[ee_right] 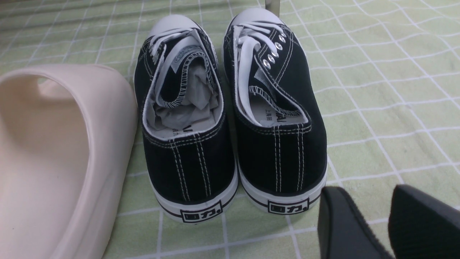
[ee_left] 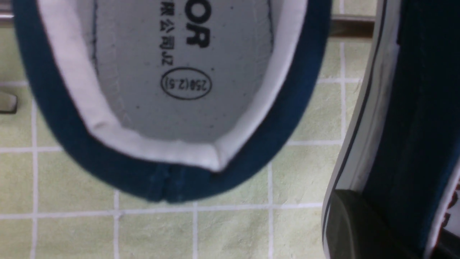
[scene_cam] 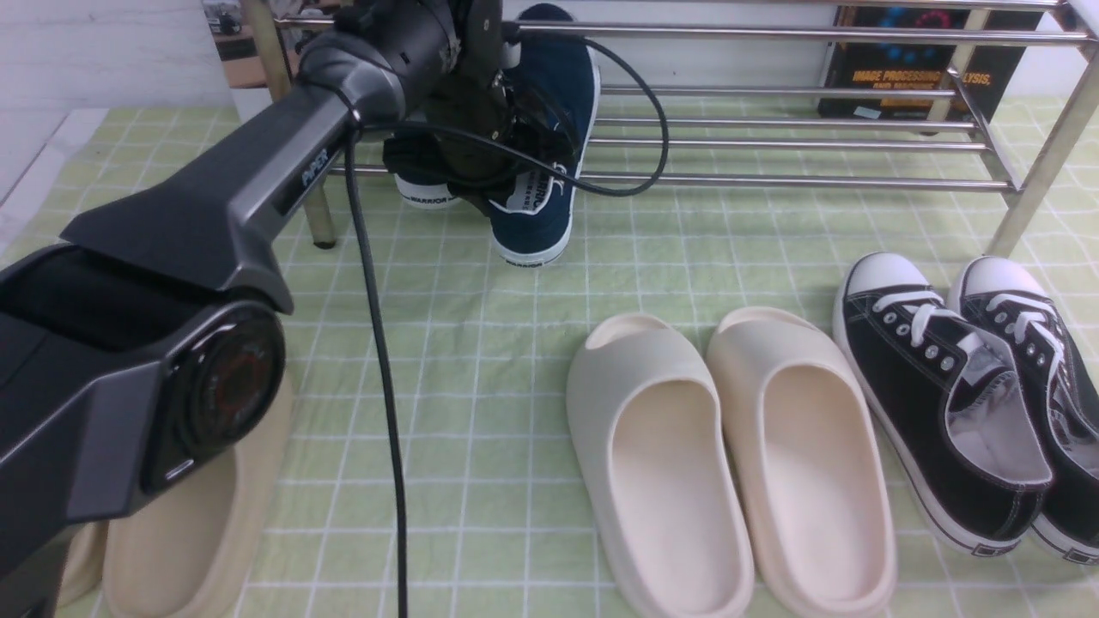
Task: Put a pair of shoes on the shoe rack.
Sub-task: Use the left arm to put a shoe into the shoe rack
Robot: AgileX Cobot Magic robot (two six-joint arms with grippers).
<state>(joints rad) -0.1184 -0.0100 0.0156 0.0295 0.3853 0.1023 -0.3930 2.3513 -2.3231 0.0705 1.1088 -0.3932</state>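
I see the left gripper (scene_cam: pixel 508 129), jaws pinching the sidewall of one navy shoe (scene_cam: pixel 543 219), which runs lengthwise away from me, heel near, toe raised over the left end of the shoe rack (scene_cam: pixel 773 122), its mate (scene_cam: pixel 421 194) just beside it, while the right gripper (ee_right: pixel 373 203) shows its jaws spread.

A light green cloth (scene_cam: pixel 481 369) with white squares lies spread out in front of me. In the middle of it I see two cream slides (scene_cam: pixel 661 455) right next to each other, with their toes pointing away from me. Just to their right stand two black sneakers (scene_cam: pixel 936 395) with white laces and white toe caps, close together. One of them has crumpled paper (ee_right: pixel 190 97) stuffed inside. Down low on my left I see part of a beige slide (scene_cam: pixel 189 532), mostly hidden. Far back on my right a black book (scene_cam: pixel 910 69) with orange letters stands by the white wall (scene_cam: pixel 103 51).
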